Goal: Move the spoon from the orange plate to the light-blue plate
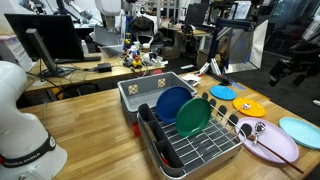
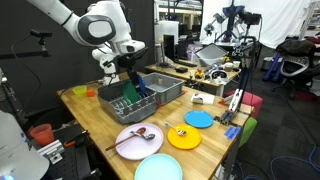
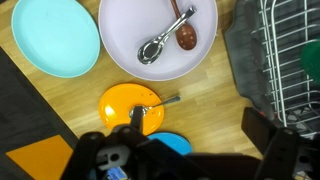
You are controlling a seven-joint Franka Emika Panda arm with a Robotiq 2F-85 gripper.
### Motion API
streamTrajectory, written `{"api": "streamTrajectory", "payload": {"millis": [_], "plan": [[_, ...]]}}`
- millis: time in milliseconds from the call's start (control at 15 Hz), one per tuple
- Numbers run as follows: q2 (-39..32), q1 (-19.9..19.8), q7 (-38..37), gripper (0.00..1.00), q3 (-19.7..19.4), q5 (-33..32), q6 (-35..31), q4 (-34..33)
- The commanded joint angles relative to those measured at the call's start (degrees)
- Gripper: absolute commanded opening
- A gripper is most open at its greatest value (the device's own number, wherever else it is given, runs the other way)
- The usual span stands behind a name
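High over the dish rack in an exterior view: the gripper. In the wrist view, jaws wide apart, fingers at opposite sides of the bottom edge, gripping nothing. Just ahead of the jaws, flat on the orange plate: the spoon, small and silver, bowl near the plate's middle, handle reaching toward the rim. Touched by neither finger. Between the jaws in this view, half hidden by the gripper's body: a smaller bright-blue plate, just beside the orange one. Farther ahead, past the orange plate: a pale pink-lilac plate carrying a shiny silver spoon and a brown spoon, side by side. Ahead and off to one side of the jaws: the light-blue plate, close beside the pink-lilac one, apart from the orange one. Off to the opposite side: the rack's pale wires. Beneath everything, a wooden table. In both exterior views, all four plates grouped near the rack's end.
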State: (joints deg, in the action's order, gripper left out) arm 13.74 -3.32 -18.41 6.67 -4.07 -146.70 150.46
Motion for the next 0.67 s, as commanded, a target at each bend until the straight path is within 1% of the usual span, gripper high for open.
{"api": "streamTrajectory", "payload": {"millis": [0,200,333,467,533,600], "plan": [[-7.52,-1.67,-7.88,1.00,-1.14,-0.15,-4.70,-4.19],[-14.62,-2.55,-20.28,1.00,-2.29,-4.62,-6.67,-8.09],[-19.04,-0.87,-26.70,1.00,-4.46,-4.56,-5.67,-10.65],[-23.17,0.89,-32.44,1.00,-6.89,-4.28,-6.44,-12.61],[-24.64,1.75,-33.73,1.00,-7.79,-3.47,-6.24,-13.53],[-22.25,1.89,-29.24,1.00,-7.87,-2.52,-6.16,-11.48]]}}
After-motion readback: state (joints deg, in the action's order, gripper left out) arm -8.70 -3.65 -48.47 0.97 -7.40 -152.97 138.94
